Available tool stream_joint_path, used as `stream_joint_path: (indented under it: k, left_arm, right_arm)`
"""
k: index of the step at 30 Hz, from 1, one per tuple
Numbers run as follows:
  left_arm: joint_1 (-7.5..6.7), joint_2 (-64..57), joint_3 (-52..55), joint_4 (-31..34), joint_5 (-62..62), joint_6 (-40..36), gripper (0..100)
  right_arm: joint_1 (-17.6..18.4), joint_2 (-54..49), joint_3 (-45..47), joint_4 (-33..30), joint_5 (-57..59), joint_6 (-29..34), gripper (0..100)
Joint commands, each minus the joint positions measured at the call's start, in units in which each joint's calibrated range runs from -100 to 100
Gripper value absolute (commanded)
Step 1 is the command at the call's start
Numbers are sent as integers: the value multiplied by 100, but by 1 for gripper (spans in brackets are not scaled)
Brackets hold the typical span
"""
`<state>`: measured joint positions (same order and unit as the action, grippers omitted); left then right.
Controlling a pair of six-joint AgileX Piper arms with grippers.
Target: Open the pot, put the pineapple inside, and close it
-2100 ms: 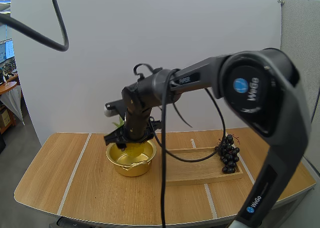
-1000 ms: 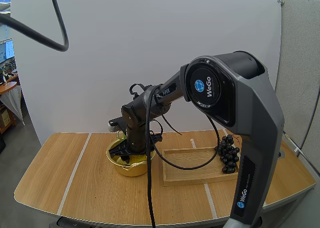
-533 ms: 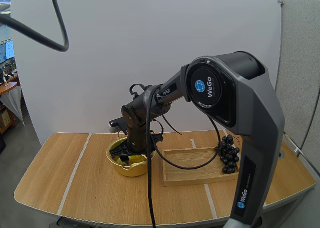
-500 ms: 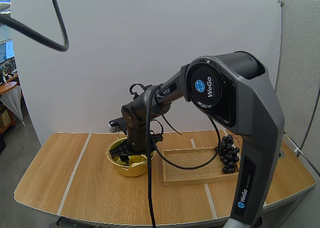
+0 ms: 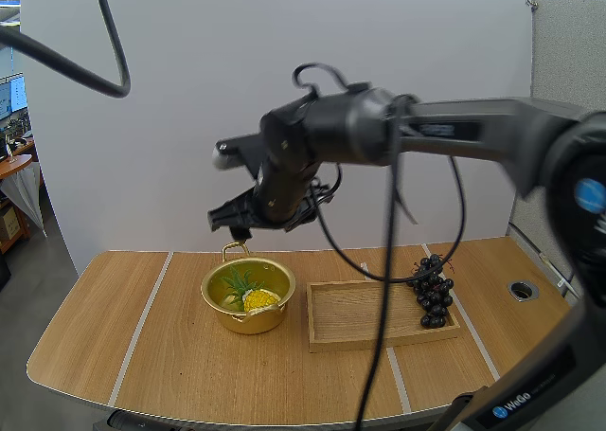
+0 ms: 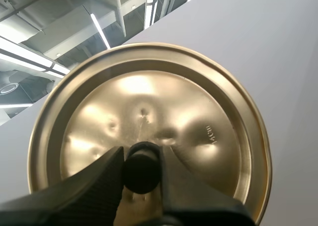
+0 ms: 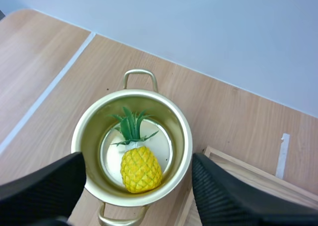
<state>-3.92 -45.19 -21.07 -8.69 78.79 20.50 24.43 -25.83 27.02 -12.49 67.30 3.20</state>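
Wooden table [image 5: 123, 341] under pot [image 5: 225, 315] and tray [image 5: 365, 314]

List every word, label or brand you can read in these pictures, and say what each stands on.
"WeGo": white letters on the right arm's base link.
Faint lettering along the right arm's forearm: too blurred to read.
Stamped mark on the lid: too small to read.
The pot, pineapple, wooden tray and grapes: no text.
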Motion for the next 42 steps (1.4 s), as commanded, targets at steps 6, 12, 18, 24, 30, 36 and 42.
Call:
stream_joint_path:
  k: [6,12,18,24,30,36,42]
  left_arm:
    - [-25,-15,-20,20,-149,-63,0]
    - [-25,-15,-20,20,-149,-63,0]
    - [-25,-15,-20,20,-149,-63,0]
    - [-25,-15,-20,20,-149,-63,0]
    - [-25,-15,-20,20,-149,-63,0]
    - [-25,-15,-20,20,-149,-63,0]
    - [-25,-15,-20,20,-149,-63,0]
  right_arm:
    - [-19,-1429,-33,18,1557,17,100]
    - [-19,-2315,-33,18,2493,17,100]
    - [-19,-3117,-1,18,3112,-238,100]
    - [-202,-3793,714,212,3130,-267,100]
    - [-209,-4444,1574,342,2982,-510,100]
    - [-225,-4732,2261,317,2592,-620,100]
    - [-225,-4732,2336,111,2096,-620,100]
